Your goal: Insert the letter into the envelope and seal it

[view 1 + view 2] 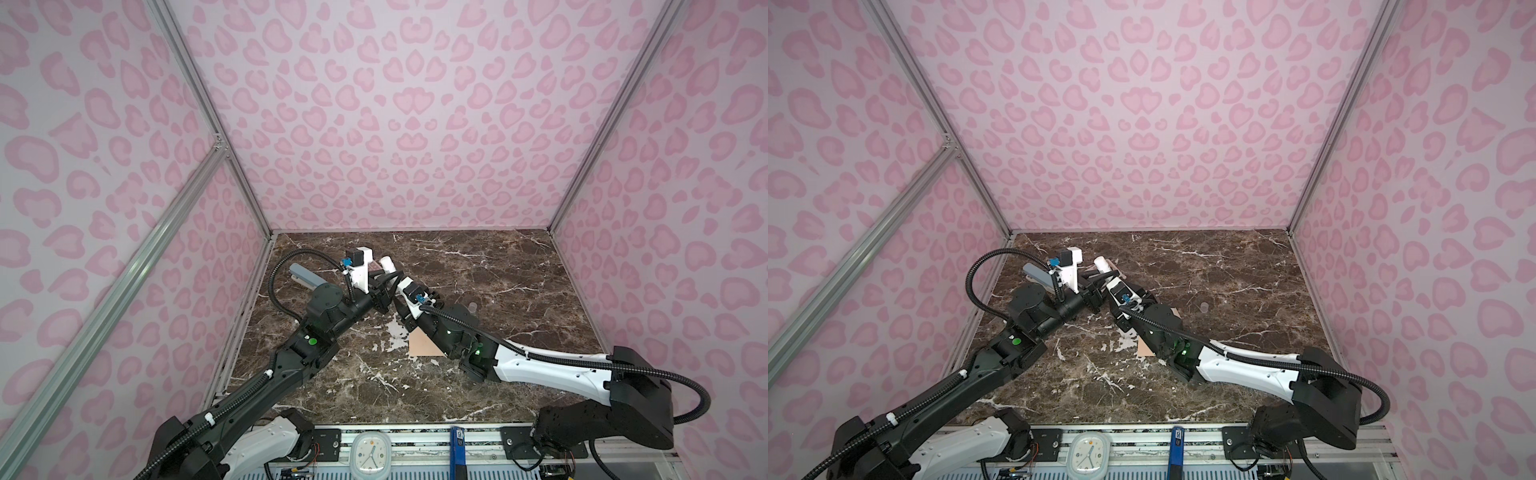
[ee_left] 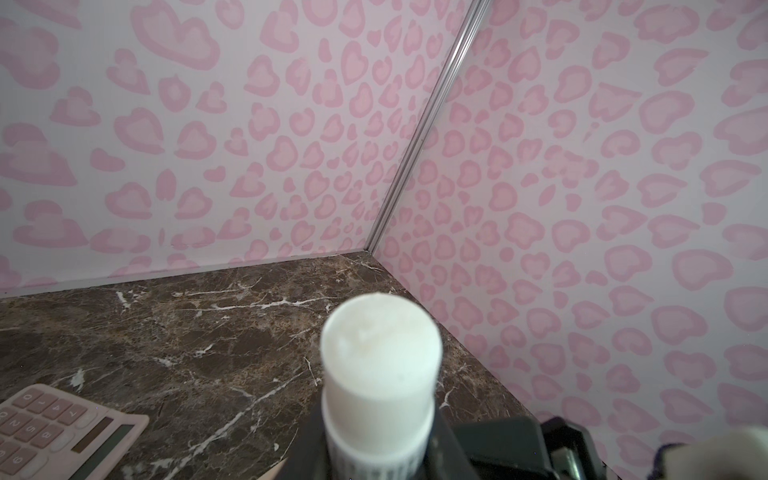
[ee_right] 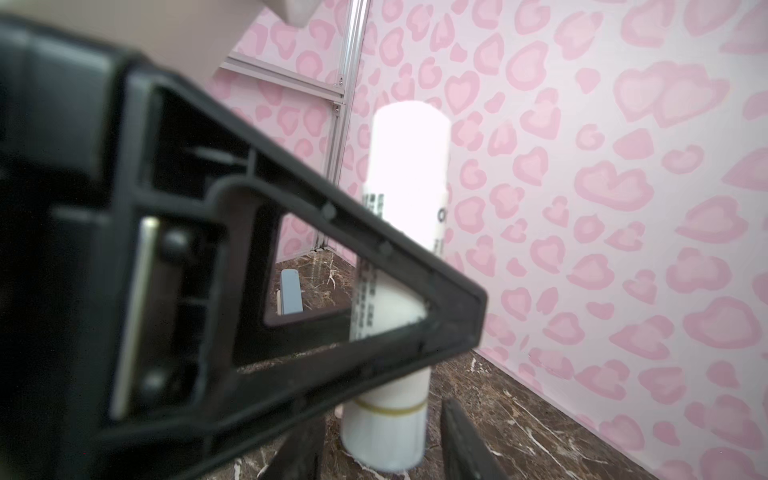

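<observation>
Left gripper (image 1: 380,277) clamped on glue stick (image 1: 387,263). Right gripper (image 3: 382,440) jaws apart, either side of stick's base. Envelope (image 1: 424,345) near stick, partly under right arm (image 1: 540,361).

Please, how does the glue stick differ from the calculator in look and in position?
The glue stick is a white round tube; the calculator is a pink flat slab with buttons. The glue stick is gripped in the left end effector and points up from it; the calculator lies flat on the table. Both are pale-coloured desk items.
</observation>
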{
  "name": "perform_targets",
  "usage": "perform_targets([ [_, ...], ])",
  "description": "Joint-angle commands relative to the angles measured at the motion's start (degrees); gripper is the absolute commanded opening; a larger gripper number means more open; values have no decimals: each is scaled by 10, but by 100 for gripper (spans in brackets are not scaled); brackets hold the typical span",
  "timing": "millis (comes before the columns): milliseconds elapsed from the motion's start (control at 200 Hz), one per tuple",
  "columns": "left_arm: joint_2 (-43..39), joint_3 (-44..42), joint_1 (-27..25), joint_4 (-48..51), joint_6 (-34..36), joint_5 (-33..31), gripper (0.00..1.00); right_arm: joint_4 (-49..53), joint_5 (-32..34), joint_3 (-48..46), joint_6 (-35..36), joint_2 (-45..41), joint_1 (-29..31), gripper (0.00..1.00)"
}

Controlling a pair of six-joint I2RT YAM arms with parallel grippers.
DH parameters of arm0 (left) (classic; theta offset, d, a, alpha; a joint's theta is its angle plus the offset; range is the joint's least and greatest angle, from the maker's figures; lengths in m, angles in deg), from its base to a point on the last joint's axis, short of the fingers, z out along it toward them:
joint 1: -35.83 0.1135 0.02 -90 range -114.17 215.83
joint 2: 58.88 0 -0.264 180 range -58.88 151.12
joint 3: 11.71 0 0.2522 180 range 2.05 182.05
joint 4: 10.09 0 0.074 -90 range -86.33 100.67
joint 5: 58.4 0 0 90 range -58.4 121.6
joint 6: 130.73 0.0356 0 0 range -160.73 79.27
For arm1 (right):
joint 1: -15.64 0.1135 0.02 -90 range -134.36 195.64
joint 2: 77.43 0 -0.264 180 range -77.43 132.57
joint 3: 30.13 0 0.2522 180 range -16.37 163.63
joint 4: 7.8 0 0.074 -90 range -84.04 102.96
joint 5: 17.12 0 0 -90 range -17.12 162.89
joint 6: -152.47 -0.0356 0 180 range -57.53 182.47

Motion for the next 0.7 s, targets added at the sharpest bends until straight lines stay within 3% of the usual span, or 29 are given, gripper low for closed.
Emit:
perform_targets([
  [0, -1, 5, -1, -4, 1, -13, 4, -31, 23, 8, 3, 11, 1, 44],
  [450, 1, 7, -3, -2, 3, -7, 4, -4, 30, 28, 4, 30, 1, 24],
  [695, 2, 14, -3, 16, 11, 0, 4, 10, 16, 28, -4, 25, 1, 7],
])
